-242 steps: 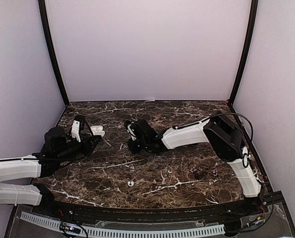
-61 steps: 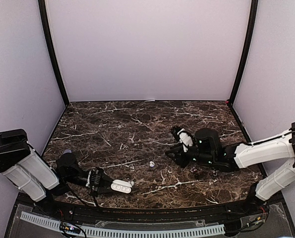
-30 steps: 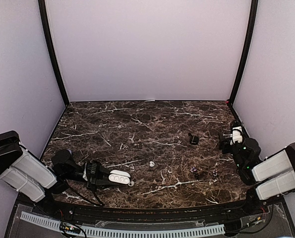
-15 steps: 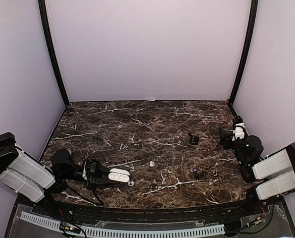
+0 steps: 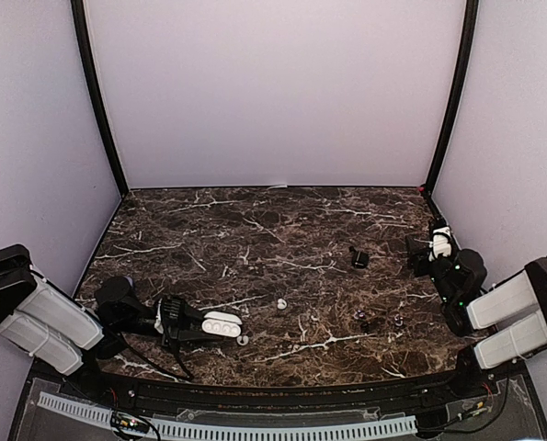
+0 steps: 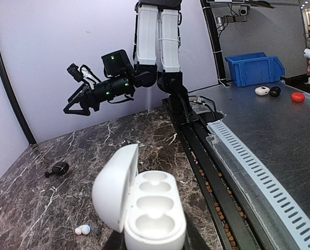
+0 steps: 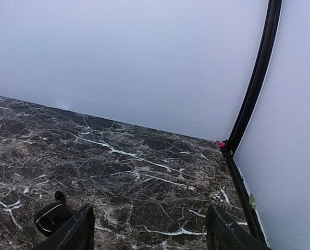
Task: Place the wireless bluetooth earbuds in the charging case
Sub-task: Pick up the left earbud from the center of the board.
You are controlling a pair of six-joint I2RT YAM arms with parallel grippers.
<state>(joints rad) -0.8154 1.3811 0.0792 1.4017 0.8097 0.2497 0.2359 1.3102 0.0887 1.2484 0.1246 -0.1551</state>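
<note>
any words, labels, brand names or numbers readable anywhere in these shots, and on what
No readable text in any view.
The white charging case: plain, no marking visible.
The blue bin beyond the table: no label visible.
The small dark item on the marble: too small to tell.

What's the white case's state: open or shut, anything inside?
Open and empty: the white case has its lid standing up, and all four wells are bare.
</note>
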